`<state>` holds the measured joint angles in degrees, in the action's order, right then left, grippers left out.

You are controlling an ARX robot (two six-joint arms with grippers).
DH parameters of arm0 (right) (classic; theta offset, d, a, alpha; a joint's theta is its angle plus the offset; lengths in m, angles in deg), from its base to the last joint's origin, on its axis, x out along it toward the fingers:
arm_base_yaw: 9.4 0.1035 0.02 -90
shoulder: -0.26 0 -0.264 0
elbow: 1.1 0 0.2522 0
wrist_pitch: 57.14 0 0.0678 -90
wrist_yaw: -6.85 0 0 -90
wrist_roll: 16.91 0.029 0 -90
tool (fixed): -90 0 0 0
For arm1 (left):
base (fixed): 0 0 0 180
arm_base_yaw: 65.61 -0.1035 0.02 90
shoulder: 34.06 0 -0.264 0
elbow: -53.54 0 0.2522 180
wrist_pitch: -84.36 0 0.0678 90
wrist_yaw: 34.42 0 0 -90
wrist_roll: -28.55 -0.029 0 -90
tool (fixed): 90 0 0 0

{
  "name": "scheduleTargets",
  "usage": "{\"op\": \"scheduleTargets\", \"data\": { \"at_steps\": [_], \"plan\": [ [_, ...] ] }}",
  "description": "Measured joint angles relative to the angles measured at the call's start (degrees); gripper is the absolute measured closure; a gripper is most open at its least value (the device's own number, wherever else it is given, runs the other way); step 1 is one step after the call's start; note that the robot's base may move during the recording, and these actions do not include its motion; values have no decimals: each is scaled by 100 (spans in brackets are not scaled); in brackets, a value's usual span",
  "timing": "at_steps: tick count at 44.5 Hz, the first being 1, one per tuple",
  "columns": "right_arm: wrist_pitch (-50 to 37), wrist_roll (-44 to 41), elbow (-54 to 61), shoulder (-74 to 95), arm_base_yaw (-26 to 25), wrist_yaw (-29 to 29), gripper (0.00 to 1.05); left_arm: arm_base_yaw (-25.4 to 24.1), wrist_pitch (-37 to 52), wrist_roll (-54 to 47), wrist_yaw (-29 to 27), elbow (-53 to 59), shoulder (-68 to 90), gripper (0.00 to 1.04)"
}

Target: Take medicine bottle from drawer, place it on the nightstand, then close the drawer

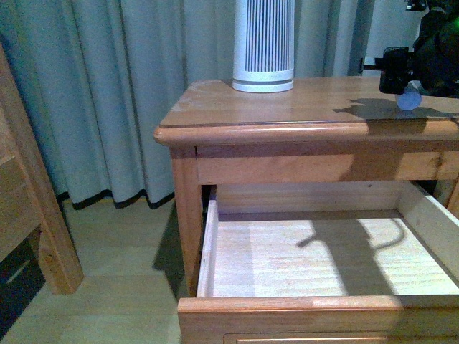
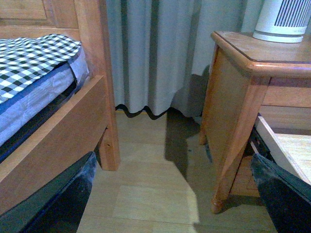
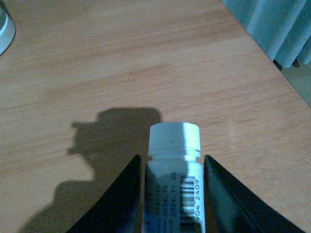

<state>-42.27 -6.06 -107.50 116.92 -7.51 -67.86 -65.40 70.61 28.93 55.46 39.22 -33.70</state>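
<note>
Medicine bottle (image 3: 174, 194) is pinched lengthwise in the right gripper (image 3: 171, 162), cap leading toward the nightstand (image 3: 146, 58) close ahead.

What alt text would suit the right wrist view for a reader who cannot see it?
The right gripper holds a small white medicine bottle with a barcode label over the wooden nightstand top. Their shadow falls on the wood; a curtain shows beyond.

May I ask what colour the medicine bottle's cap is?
The medicine bottle has a white cap; the right wrist view shows it best.
</note>
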Motion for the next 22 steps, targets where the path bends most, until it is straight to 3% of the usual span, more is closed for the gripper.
{"op": "scheduleTargets", "data": {
  "at_steps": [8, 14, 22],
  "plan": [
    [-107, -13, 7, -98, 13, 0, 27, 0, 0, 0, 0, 0, 0, 7],
    [-505, -175, 319, -592, 35, 37, 9, 0, 0, 0, 0, 0, 0, 7],
    [-1228, -361, 1676, -2208, 199, -138, 7, 0, 0, 0, 0, 0, 0, 7]
  ]
}}
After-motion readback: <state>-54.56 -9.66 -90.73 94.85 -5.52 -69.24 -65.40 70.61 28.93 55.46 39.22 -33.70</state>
